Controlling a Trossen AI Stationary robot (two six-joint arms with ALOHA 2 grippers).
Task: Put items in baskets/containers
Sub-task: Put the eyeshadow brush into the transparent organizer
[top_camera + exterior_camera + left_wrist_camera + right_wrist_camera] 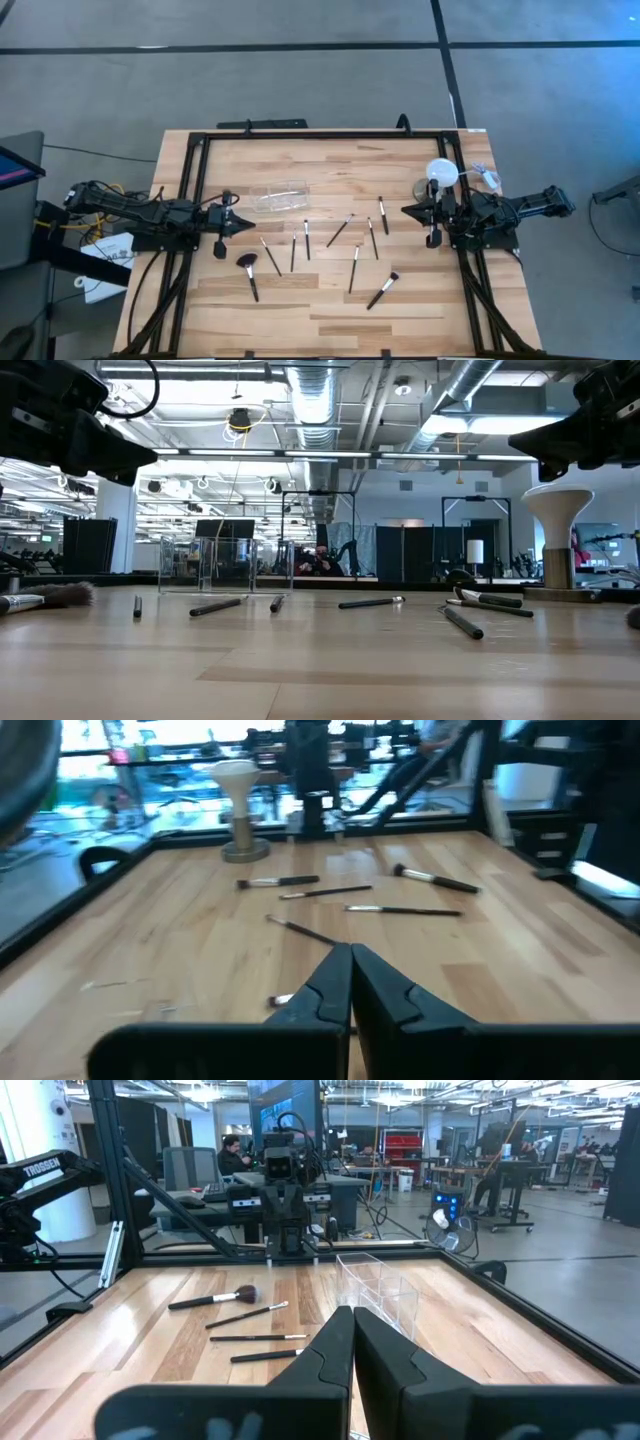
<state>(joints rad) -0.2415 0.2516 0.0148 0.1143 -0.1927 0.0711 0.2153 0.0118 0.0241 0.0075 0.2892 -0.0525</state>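
Observation:
Several slim makeup brushes lie flat on the wooden table [420, 310]; the one with the fluffy head [248, 264] lies at the near left, another [382, 290] at the near right. The clear container [280, 196] stands at the far middle and shows in the right wrist view [385, 1295]. My left gripper [245, 225] is shut and empty above the table's left side, pointing right. My right gripper [406, 210] is shut and empty above the right side, pointing left. Both wrist views show the fingers closed together, left [350, 982] and right [352, 1342].
A white funnel-shaped lamp on a stand [441, 174] stands at the far right by my right arm. A black frame [300, 134] runs around the table's edges. A person sits in the room beyond the table [320, 560].

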